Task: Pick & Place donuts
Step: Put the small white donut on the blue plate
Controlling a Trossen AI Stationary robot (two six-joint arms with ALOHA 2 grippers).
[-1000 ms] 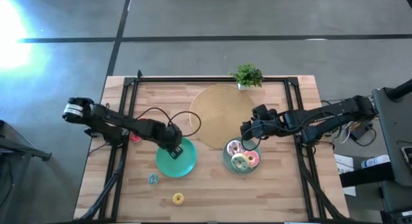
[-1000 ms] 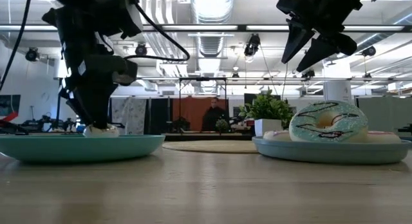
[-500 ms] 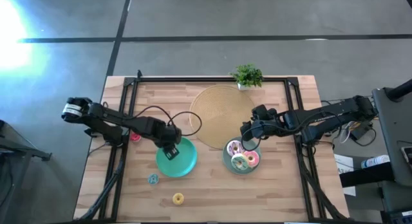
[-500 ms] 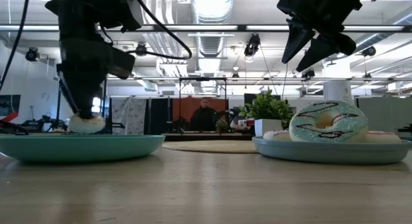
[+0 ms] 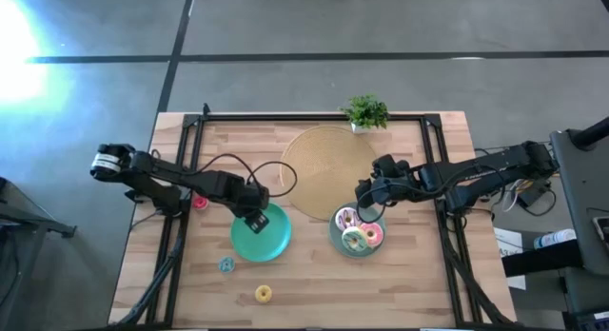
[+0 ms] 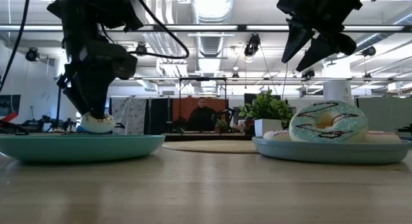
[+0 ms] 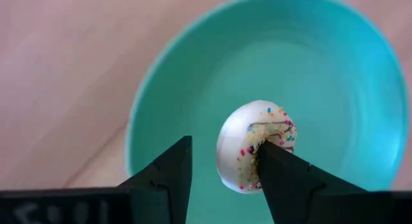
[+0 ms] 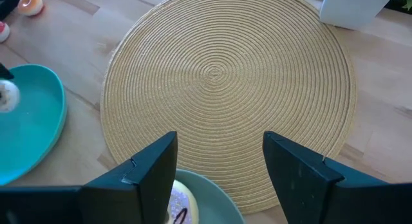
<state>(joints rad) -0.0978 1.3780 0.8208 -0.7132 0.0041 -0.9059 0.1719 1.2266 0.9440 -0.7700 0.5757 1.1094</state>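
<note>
My left gripper [image 5: 255, 223] hovers low over the teal plate [image 5: 271, 243], open. The cream sprinkled donut [image 7: 254, 147] sits against one of its fingers, just above the plate's floor [image 6: 96, 124]. My right gripper [image 5: 365, 204] is open and touches nothing, up above the far rim of the grey-green plate [image 5: 335, 238]. That plate holds the white-pink [image 5: 345, 218], green-iced [image 5: 355, 239] and pink [image 5: 372, 234] donuts. The blue [image 5: 225, 265], yellow [image 5: 263, 294] and red-orange [image 5: 200, 203] donuts lie on the wood. My left gripper touches the cream donut with one finger only. That fingertip [image 7: 273, 153] reaches from above into the ring's hole [image 7: 265, 135], while the other finger [image 7: 174, 169] stands apart from it. Whether the donut's underside rests on the teal plate, I cannot tell.
The big round tan mat [image 5: 325, 169] lies at the far middle of the table, with a small potted plant [image 5: 365, 112] behind it. A black cable [image 5: 228, 169] loops over the wood beside my left arm. Black frame rails run along both sides. A person stands far behind the table [image 6: 202, 114].
My left gripper with the cream donut rose slightly, swung a little sideways over the teal plate and came partly back. The donut now sits slightly higher than a second ago. My right arm has kept still.
</note>
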